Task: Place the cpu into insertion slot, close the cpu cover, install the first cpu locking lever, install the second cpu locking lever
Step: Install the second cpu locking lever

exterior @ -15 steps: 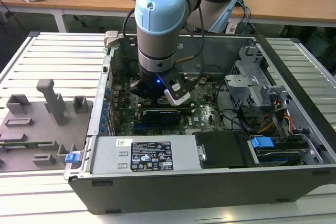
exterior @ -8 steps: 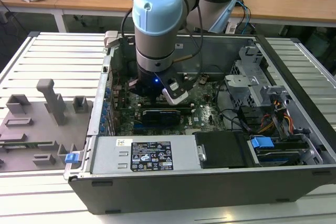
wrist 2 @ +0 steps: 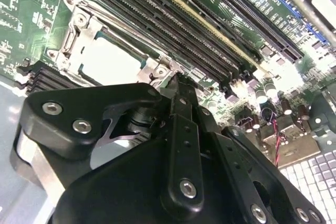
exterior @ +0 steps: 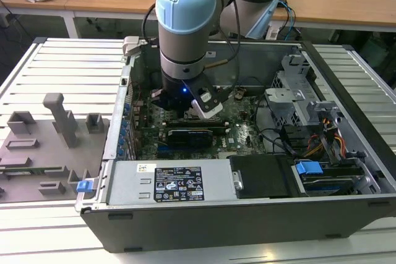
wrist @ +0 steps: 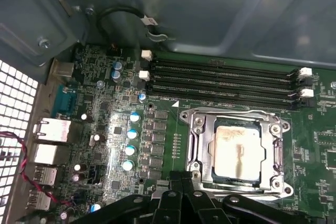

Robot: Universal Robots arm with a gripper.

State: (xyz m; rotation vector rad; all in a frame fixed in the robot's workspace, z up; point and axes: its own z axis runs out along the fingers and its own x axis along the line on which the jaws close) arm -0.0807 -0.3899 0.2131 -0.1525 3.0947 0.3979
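1. The cpu point(wrist: 237, 148) – small flat square chip with a pale metal top, seated in the insertion slot point(wrist: 195, 153) on the green motherboard point(wrist: 168, 129); seen in both wrist views.
2. The cpu cover point(wrist: 275, 153) – thin silver frame, lying down around the chip with the metal top showing through its cut-out. Whether either locking lever is latched cannot be told.
3. Handling, as judged: the chip looks light, rigid and fragile on its underside – best held by its edges, never pressed on 1 corner. The cover is stiff sheet metal on a hinge; it should take a push on its frame, not on the chip.
4. The gripper point(wrist: 181, 184) – black linkage fingers drawn close together at the tips, nothing seen between them; tips sit just beside the socket's near edge.
5. Arm pose – in the exterior view the arm point(exterior: 185, 23) reaches straight down into the open computer case point(exterior: 247, 208), wrist vertical, gripper low over the board.
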